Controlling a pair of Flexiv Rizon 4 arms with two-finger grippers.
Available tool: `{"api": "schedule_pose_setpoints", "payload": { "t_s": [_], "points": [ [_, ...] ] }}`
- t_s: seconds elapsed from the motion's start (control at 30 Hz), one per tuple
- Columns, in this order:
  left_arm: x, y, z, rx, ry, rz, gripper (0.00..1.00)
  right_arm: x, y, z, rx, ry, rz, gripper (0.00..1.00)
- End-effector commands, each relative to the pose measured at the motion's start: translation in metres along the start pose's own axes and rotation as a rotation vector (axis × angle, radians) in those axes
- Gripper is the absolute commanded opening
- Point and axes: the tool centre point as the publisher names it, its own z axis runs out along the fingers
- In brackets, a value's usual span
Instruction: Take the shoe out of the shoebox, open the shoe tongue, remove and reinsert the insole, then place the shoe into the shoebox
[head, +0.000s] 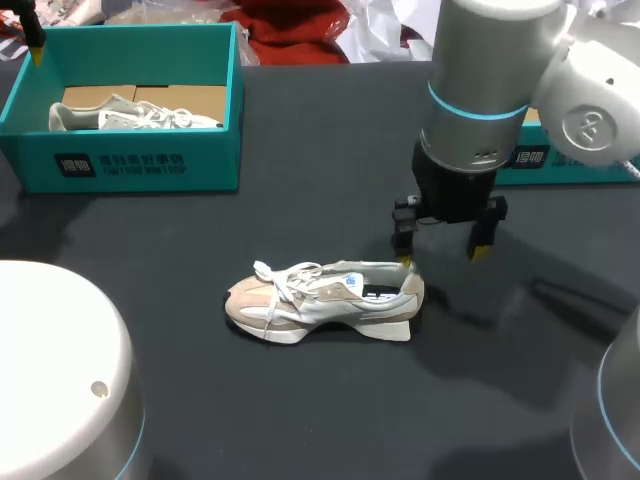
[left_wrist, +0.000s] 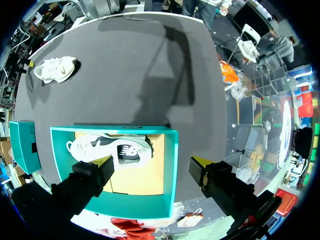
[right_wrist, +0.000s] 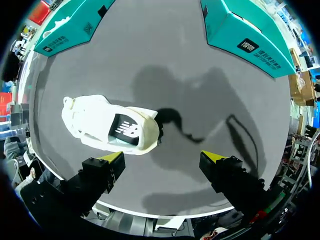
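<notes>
Just beside the right gripper (head: 441, 257) lies the shoe (head: 325, 300).

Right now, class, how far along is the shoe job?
Done: one shoe lies on the table, out of the shoebox. In hand: nothing gripped; the right gripper hangs open by its heel, the left gripper open over the shoebox, where a second shoe lies. Left: returning the shoe; tongue and insole steps cannot be judged.
</notes>
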Motion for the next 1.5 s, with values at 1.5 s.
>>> {"api": "schedule_pose_setpoints", "payload": {
  "t_s": [1.5],
  "points": [
    [0.000,0.000,0.000,0.000,0.001,0.001,1.00,-0.066,-0.018,0.010,-0.627,0.614,-0.789,1.00]
  ]
}}
